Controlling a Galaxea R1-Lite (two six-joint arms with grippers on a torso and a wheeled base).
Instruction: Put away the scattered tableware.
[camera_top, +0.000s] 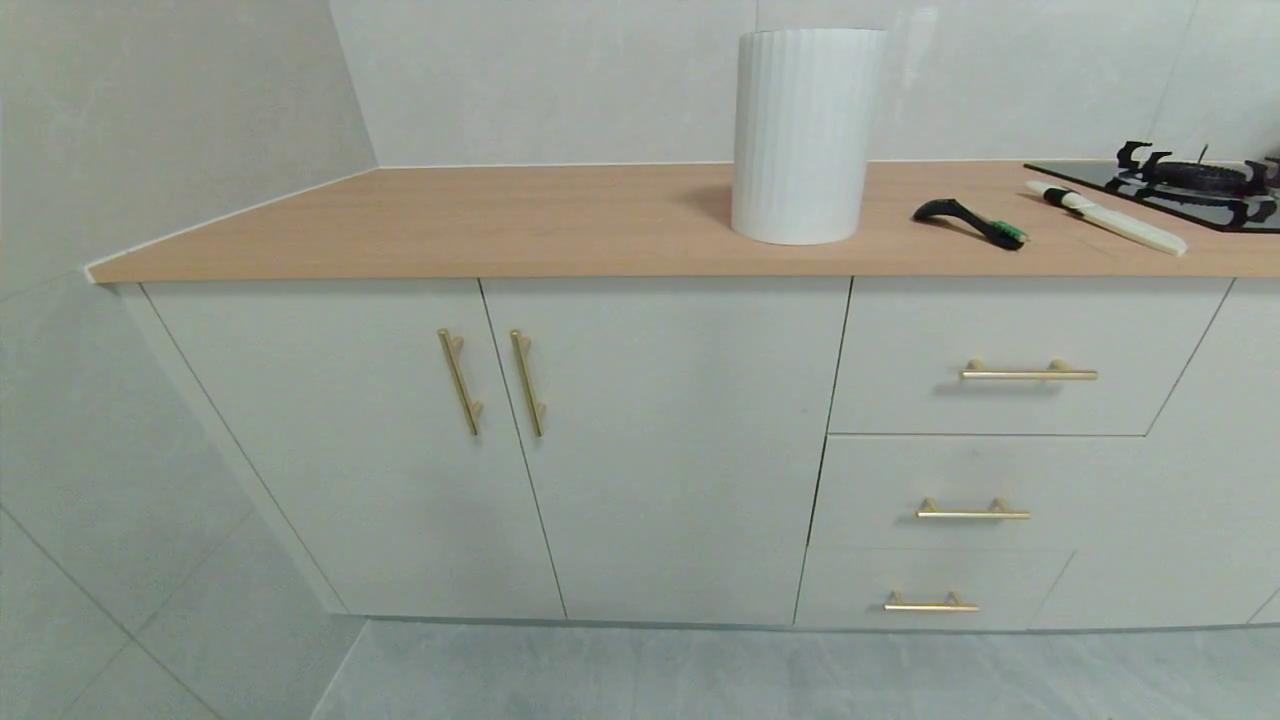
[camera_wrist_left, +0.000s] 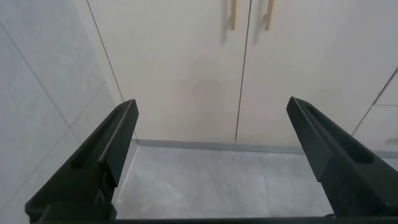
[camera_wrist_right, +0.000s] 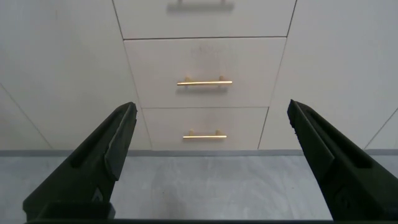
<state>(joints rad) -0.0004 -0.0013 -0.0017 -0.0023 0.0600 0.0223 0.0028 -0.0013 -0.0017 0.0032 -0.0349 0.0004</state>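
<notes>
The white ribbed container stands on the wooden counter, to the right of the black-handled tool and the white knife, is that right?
Not quite. The head view shows the white ribbed container on the wooden counter to the left of the black-handled tool and the white knife, not the right.

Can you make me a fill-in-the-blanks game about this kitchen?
The drawers stacked on the right number ____.
The black-and-green utensil lies on the white container's ____ side.
The left tool and right tool are both ____.
Missing words: three; right; open.
</notes>
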